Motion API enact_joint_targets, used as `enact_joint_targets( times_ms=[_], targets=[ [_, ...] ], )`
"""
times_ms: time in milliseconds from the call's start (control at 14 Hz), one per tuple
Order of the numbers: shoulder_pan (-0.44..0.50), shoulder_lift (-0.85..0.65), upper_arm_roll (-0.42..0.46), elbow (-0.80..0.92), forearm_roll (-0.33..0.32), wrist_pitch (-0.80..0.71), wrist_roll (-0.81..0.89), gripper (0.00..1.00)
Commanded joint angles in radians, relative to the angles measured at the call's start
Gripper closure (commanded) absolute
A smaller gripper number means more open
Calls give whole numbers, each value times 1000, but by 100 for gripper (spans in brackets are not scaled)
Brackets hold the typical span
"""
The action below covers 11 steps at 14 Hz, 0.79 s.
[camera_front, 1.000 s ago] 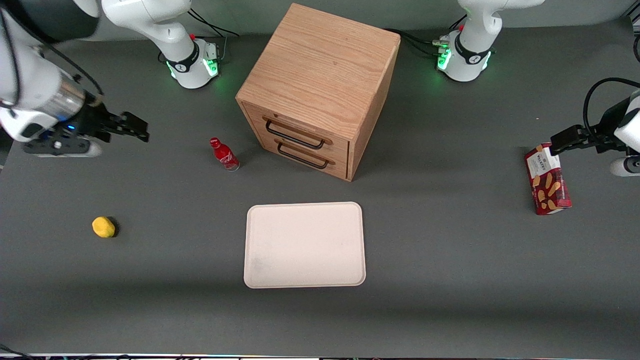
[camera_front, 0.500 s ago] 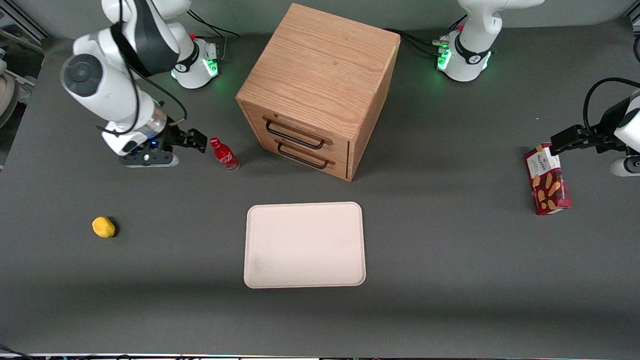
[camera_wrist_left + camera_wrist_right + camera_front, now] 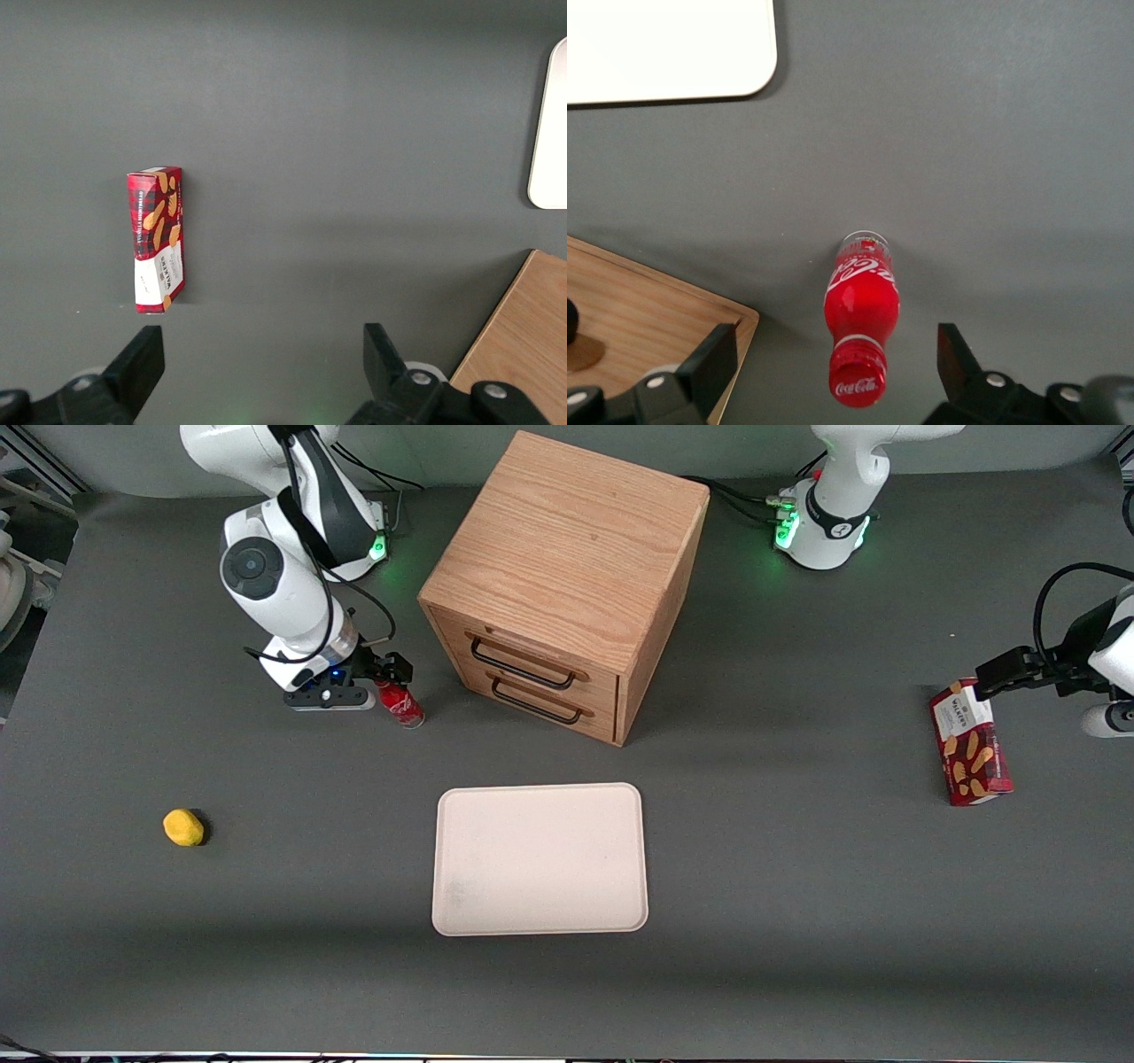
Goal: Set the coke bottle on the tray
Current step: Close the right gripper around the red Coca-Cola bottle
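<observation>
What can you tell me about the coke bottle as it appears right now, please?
The coke bottle is small, slim and glossy red, with a red cap bearing white script and a white script logo on its body; its base looks clear. It stands upright on the dark grey table, beside the wooden drawer cabinet and farther from the front camera than the tray. The gripper hovers over its cap, fingers open on either side, apparently not touching it.

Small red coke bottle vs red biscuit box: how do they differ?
The small red coke bottle stands upright beside the wooden drawer cabinet; the red biscuit box lies flat toward the parked arm's end. The bottle is round and slim, the box flat-sided and larger. The open gripper straddles the bottle's cap. Both rest on the grey table.
</observation>
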Motion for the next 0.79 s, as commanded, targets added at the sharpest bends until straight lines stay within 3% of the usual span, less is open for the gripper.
enact_joint_targets(
  times_ms=[0,214,357,429,714],
  targets=[
    [10,-21,-2,-75,19,71,17,0],
    [12,-23,-2,-96,19,85,17,0],
    [12,-23,-2,-99,19,85,17,8],
    [13,-23,-2,-100,19,85,17,19],
    [16,-20,-2,-100,19,85,16,85]
  ],
)
